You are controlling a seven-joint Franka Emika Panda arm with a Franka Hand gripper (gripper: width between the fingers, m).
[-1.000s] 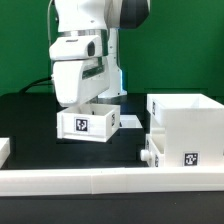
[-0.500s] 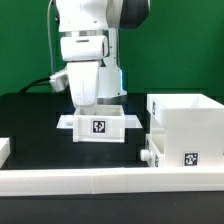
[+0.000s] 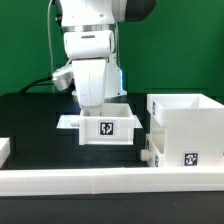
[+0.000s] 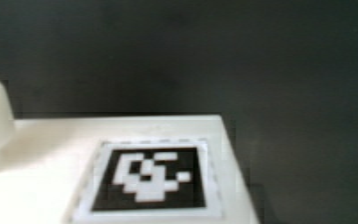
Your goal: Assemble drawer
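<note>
Nearest, the border rail (image 3: 90,180) edges the black tabletop (image 3: 30,120). Behind it, at the exterior view's right, sits the shell (image 3: 185,125). Farther back the end effector (image 3: 100,108) reaches into a tray (image 3: 107,130); its jaws are hidden, grip unclear. Light, rigid, slick plastic: best pinched by a wall.

The hand's fingertips are hidden inside the tray (image 3: 107,130), so their grip cannot be told. The shell (image 3: 188,128) is cut off by the exterior view's right edge and hides most of the second tray (image 3: 149,157). The wrist view is blurred; its tag (image 4: 149,178) lies within the frame.
</note>
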